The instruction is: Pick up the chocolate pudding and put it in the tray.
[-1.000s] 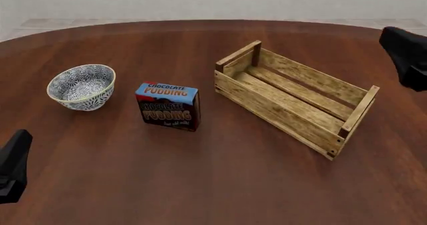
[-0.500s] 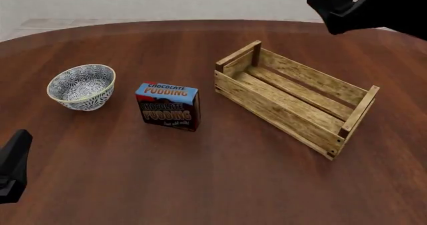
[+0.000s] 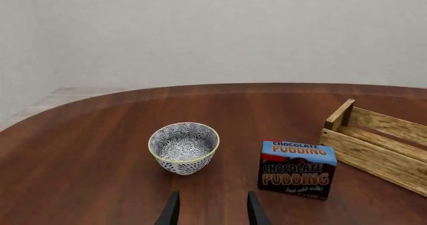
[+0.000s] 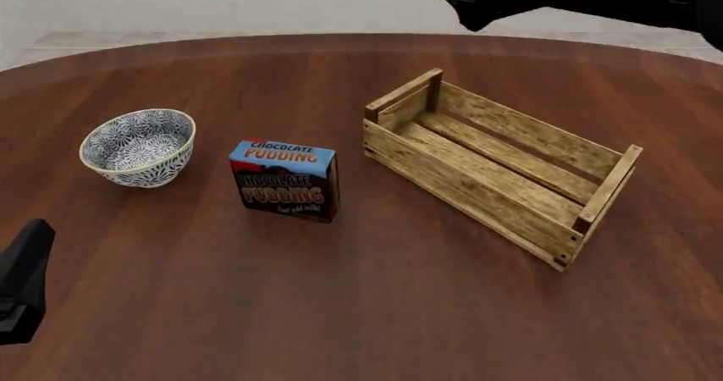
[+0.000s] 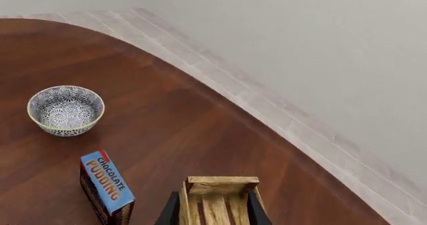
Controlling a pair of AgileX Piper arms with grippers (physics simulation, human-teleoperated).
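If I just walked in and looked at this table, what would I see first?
Probably the big wooden slat tray, sitting empty on the right side of the brown table. Next, the bright chocolate pudding box standing upright in the middle, with the blue-white patterned bowl to its left. The right arm's black gripper hangs open high above the tray's far end.
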